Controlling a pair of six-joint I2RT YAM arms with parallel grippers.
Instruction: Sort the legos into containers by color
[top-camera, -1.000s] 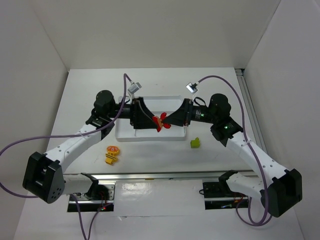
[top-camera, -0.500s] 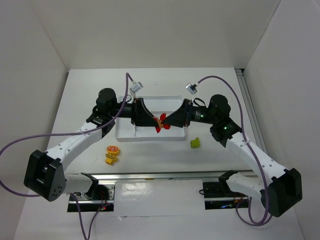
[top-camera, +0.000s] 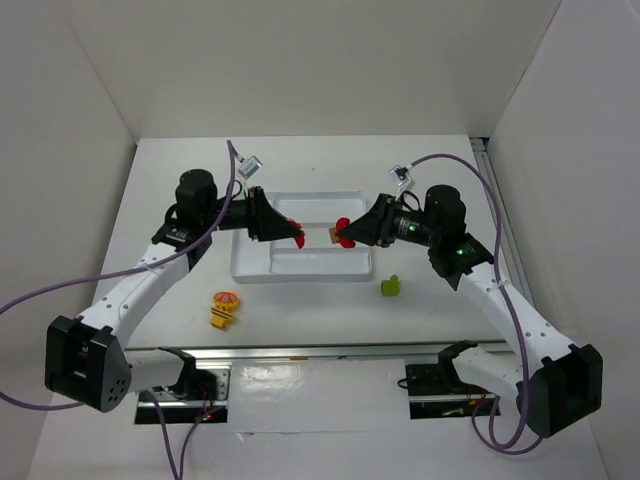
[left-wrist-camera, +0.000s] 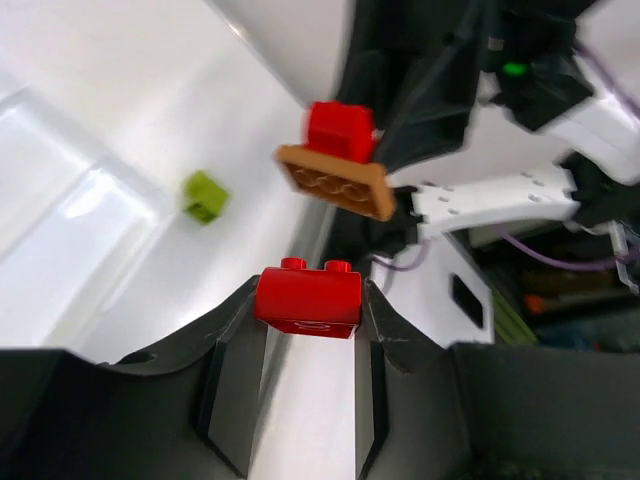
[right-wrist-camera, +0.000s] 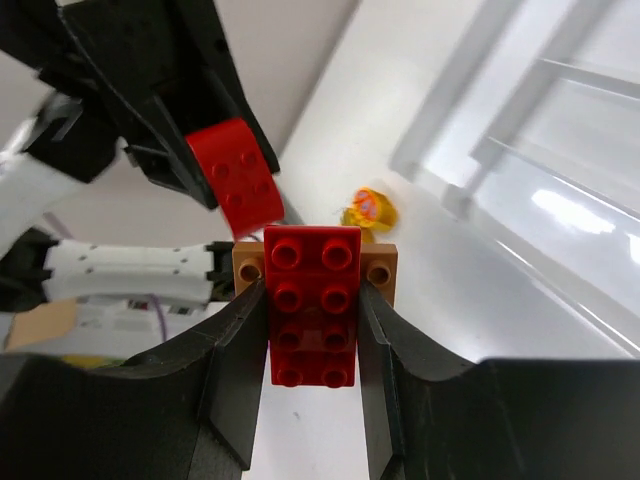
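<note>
While both arms hang over the tray (top-camera: 252, 270) at frame centre, your left gripper (top-camera: 293, 232) is clamped partway shut on a lone brick (left-wrist-camera: 307, 298), red, its long axis crosswise between the fingers. A small gap to its right, your right gripper (top-camera: 346, 233) is closed partway on a stack (right-wrist-camera: 312, 310), red atop a brown plate (right-wrist-camera: 381, 268). The tray looks to lie below both, and your left arm is nearer its left end.

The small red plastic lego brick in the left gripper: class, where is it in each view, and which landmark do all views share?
Top external: small red plastic lego brick left of centre, in left gripper, over white plastic tray.
Left wrist: bottom centre, between its fingers.
Right wrist: upper left of centre.
Shared landmark: brownish-orange plate under a red brick, in right gripper.
</note>
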